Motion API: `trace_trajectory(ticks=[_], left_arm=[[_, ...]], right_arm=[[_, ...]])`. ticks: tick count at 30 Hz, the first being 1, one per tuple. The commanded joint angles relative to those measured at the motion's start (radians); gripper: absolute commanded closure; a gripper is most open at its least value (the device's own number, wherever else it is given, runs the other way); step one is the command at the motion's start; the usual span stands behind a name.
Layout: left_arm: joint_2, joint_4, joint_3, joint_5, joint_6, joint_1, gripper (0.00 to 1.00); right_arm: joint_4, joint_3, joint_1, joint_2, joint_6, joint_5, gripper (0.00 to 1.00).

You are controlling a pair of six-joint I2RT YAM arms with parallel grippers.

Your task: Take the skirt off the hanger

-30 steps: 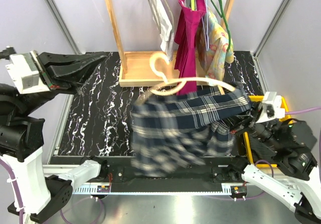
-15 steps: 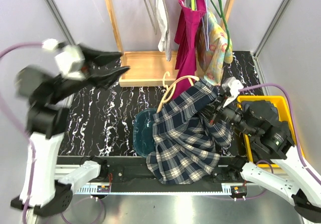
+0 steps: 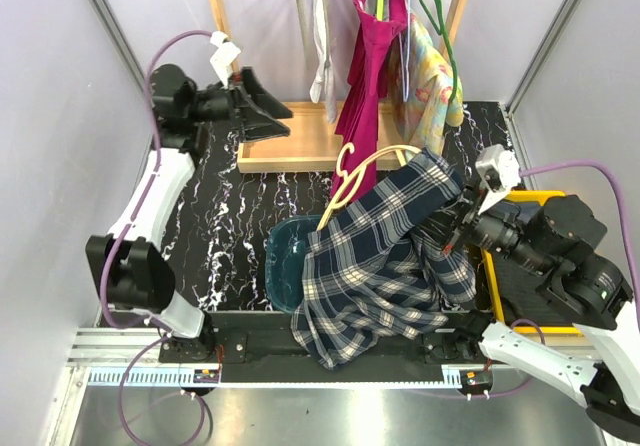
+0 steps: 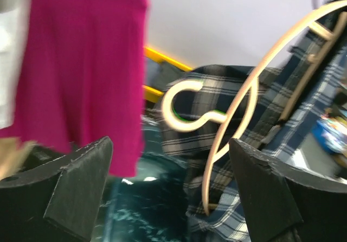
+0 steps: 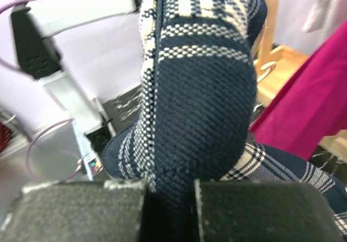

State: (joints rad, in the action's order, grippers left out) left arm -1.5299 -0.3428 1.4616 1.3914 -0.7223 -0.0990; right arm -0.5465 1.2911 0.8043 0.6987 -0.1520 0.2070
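R gripper (image 5: 168, 198) pinching navy plaid skirt (image 3: 385, 256) at top fold. Skirt on cream curved hanger (image 3: 352, 171), mid-table, draped over teal basin (image 3: 285, 256). L gripper (image 4: 171, 182) spread, empty, facing hook. My plan: L clamps hanger firm, R slides fabric off sideways.

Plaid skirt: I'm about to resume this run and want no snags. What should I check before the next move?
1. Right gripper shut on the plaid skirt: ok.
2. Left gripper open and empty: ok.
3. Hanger hook off the rack: ok.
4. Skirt off the hanger: not ok, one hanger arm runs inside the cloth.
5. Left gripper close enough to grasp the hook: cannot tell.
6. Skirt clear of the teal basin: not ok, it drapes over it.
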Motion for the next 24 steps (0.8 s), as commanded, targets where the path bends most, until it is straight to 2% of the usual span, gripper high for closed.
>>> trace_trajectory(ticks=[1, 3, 4, 6, 7, 8, 13, 24], left_arm=[[-0.015, -0.253, 0.117, 0.216, -0.233, -0.094, 0.09], [0.008, -0.190, 0.044, 0.242, -0.201, -0.110, 0.09], [0.045, -0.142, 0.017, 0.247, -0.087, -0.111, 0.10], [0.079, 0.214, -0.009, 0.273, 0.143, -0.111, 0.10], [0.092, 0.515, -0.003, 0.291, 0.389, -0.113, 0.10], [0.099, 0.568, -0.010, 0.291, 0.438, -0.119, 0.10], [0.151, 0.591, -0.118, 0.288, 0.541, -0.128, 0.10], [0.102, 0.669, -0.072, 0.291, 0.567, -0.163, 0.10]], right_arm=[[0.023, 0.097, 0.003, 0.074, -0.034, 0.107, 1.00], [0.014, 0.134, 0.001, 0.110, -0.040, 0.129, 1.00], [0.016, 0.145, 0.003, 0.120, -0.044, 0.152, 1.00], [0.017, 0.184, 0.001, 0.149, -0.055, 0.179, 1.00], [0.017, 0.200, 0.003, 0.157, -0.058, 0.199, 1.00], [0.016, 0.230, 0.001, 0.165, -0.061, 0.212, 1.00], [0.016, 0.296, 0.001, 0.200, -0.083, 0.268, 1.00], [-0.010, 0.358, 0.003, 0.225, -0.075, 0.301, 1.00]])
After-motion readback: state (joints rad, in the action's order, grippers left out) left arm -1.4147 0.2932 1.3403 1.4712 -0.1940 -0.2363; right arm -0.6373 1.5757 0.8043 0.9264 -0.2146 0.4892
